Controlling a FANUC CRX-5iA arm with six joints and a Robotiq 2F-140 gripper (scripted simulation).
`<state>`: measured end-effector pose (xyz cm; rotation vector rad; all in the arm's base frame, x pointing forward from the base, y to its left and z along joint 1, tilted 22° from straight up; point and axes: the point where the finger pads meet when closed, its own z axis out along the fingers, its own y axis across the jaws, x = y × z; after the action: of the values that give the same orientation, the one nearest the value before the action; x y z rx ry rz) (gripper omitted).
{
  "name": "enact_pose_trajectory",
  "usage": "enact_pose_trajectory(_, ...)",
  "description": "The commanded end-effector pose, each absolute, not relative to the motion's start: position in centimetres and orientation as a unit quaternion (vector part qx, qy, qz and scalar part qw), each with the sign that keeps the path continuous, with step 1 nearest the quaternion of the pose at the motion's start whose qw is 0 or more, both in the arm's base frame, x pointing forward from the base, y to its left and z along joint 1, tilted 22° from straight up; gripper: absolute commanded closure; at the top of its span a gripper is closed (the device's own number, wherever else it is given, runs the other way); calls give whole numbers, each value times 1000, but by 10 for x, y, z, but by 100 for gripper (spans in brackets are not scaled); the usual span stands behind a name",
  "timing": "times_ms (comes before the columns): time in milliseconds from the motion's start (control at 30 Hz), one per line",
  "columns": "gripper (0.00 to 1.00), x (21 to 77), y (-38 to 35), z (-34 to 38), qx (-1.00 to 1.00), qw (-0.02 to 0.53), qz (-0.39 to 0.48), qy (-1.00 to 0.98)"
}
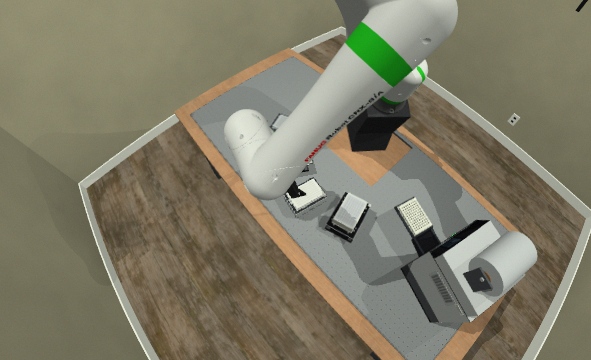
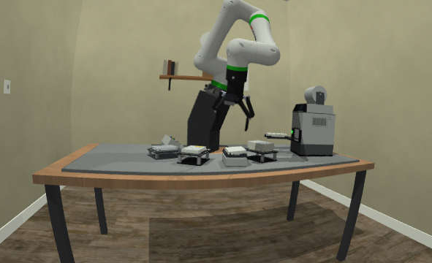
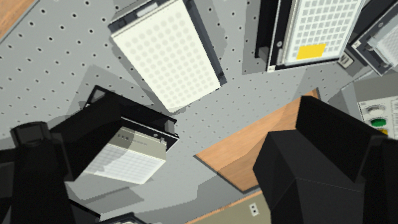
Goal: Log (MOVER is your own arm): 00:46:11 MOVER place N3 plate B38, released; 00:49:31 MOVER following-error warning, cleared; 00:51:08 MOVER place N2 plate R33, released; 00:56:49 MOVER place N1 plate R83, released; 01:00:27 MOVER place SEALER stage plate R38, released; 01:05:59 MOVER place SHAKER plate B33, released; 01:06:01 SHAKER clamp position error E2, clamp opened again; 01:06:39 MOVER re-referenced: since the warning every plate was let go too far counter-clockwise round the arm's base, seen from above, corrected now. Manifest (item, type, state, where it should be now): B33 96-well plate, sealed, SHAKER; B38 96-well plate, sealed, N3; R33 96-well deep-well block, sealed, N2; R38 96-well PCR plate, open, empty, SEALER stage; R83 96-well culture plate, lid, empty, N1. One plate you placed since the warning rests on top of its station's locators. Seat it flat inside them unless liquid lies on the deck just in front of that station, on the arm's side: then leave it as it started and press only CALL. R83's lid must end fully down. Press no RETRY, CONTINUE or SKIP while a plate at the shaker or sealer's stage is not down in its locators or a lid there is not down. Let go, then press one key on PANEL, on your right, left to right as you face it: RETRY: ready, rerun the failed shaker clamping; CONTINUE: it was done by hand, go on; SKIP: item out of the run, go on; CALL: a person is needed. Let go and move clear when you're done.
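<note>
below open end effector [image 2: 239,111], skewed plate [image 3: 166,54]

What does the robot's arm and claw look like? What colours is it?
The arm is smooth, round and white, like fat tubes joined by rounded elbows. Bright green rings wrap its joints, and red and black lettering runs along one tube. It stands on a black pedestal. The claw is black, with two long jointed fingers. No loose cables show.
</note>
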<state>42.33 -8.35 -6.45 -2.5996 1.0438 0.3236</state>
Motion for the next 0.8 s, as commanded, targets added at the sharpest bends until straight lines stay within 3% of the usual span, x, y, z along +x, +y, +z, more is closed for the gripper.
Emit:
enact_pose_trajectory(0,0,423,-81,-63,-924,165,110,326)
enact_pose_trajectory(767,0,421,-60,-60,-967,185,94,148)
